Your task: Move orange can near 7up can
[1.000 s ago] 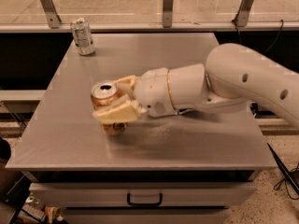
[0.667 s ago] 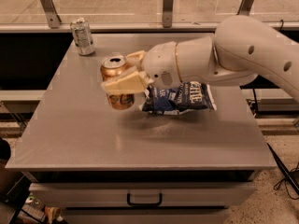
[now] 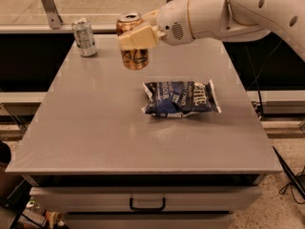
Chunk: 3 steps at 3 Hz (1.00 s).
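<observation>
The orange can (image 3: pixel 134 56) is copper-orange with a silver top and a dark emblem. My gripper (image 3: pixel 135 36) is shut on its upper half and holds it upright above the far part of the grey table (image 3: pixel 95 128). The 7up can (image 3: pixel 84 37), silver-grey with a dented top, stands at the table's far left corner, a short way left of the held can. The white arm reaches in from the upper right.
A dark blue chip bag (image 3: pixel 181 98) lies flat on the table right of centre, in front of the held can. A railing post (image 3: pixel 47 4) stands behind the table. A drawer with a handle (image 3: pixel 147 205) is under the tabletop.
My gripper has lifted the orange can and carried it toward the back, closer to the 7up can. The chip bag, hidden before by the arm, now shows fully.
</observation>
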{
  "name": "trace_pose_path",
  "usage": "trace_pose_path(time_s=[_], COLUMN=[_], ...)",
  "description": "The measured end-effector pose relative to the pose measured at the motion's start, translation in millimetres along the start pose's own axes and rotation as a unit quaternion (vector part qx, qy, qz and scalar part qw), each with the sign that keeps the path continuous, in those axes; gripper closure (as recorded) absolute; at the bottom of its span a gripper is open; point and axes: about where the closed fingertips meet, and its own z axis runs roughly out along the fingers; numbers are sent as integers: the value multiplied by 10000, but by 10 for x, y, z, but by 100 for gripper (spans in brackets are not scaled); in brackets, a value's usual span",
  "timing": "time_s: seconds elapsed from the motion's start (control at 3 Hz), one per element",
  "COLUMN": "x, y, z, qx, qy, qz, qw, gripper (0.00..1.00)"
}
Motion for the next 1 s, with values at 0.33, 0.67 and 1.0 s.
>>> trace_pose_path(time_s=[0.33,0.67,1.0], x=[-77,-78,-137], y=[-354,-649,-868], z=[36,299,636], qx=[426,829,1155], qy=[-199,-608,-737], qz=[-16,-128,-316], qw=[9989,9946,9901], gripper=[100,100,100])
